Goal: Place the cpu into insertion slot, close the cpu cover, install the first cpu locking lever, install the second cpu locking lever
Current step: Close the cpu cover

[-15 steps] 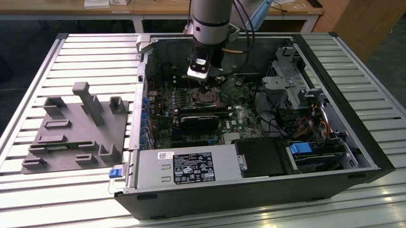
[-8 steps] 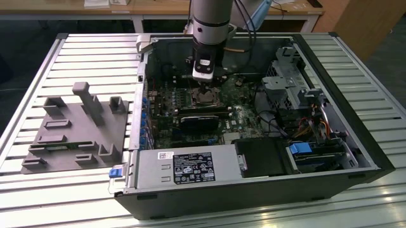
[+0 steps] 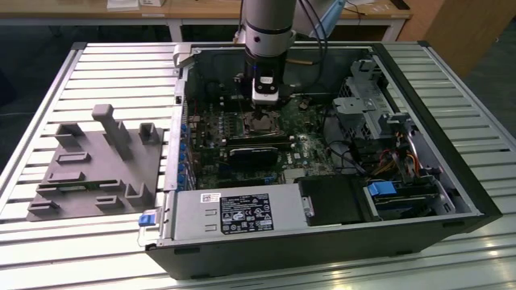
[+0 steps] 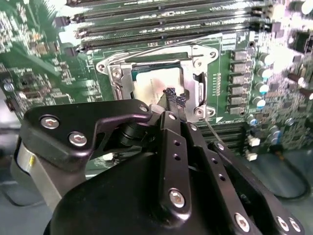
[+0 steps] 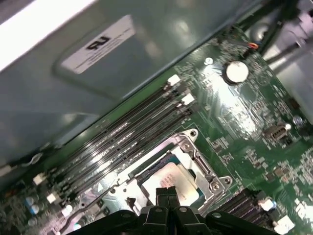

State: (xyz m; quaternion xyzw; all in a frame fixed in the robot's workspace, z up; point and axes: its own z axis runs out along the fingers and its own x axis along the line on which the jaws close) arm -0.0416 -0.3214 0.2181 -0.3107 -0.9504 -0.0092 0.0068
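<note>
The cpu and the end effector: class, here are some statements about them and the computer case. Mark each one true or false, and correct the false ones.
1. The cpu lies in the slot. True.
2. The end effector hangs over the grey fixture. False: it is inside the case, just above the cpu. The fixture lies outside the case, on the exterior view's left.
3. The end effector is shut. True: both wrist views show its tips together.
4. The case stands upright and closed. False: it lies on its side with the board open to view.
5. Long memory slots run beside the slot. True.
</note>
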